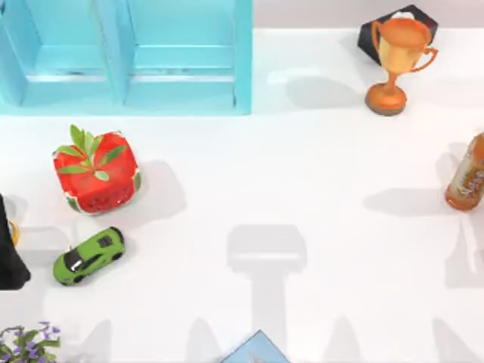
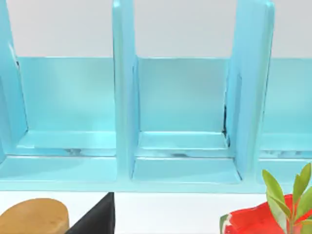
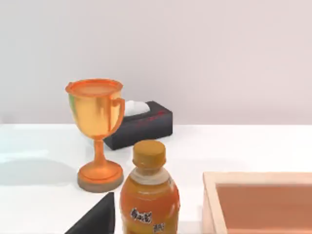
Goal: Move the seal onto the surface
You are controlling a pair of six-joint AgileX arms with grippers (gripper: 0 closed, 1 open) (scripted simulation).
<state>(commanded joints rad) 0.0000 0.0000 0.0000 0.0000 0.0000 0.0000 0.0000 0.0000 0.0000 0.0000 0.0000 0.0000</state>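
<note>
From above, the counter (image 1: 302, 174) lies wide and white, with plenty of bare room in the middle. The shelf (image 1: 128, 53) stands at the far left corner, all three of its bays in view bare. In front of it sit a watermelon pot (image 1: 97, 172) and, nearer, a green car (image 1: 88, 255). The left claw (image 1: 10, 261) shows as a dark shape at the counter's left edge, just beside the car. A trophy (image 1: 397, 64) and a bottle (image 1: 467, 175) stand well apart, over on the right.

From the left wrist, the seal (image 2: 33, 217) appears as a tan rounded block right against the claw's black body, with the shelf beyond it. Whether the claw grips it or merely sits beside it, I cannot tell, nor whether its underside already touches the counter. What is plain is that it is out of the shelf and low over the white top.

From the right wrist, the right claw (image 3: 95, 219) sits idle near the bottle and trophy. Its state cannot be told either.

My reading is that the task is in its last stretch. What remains is seeing the seal resting flat on the counter and the left claw clear of it.
</note>
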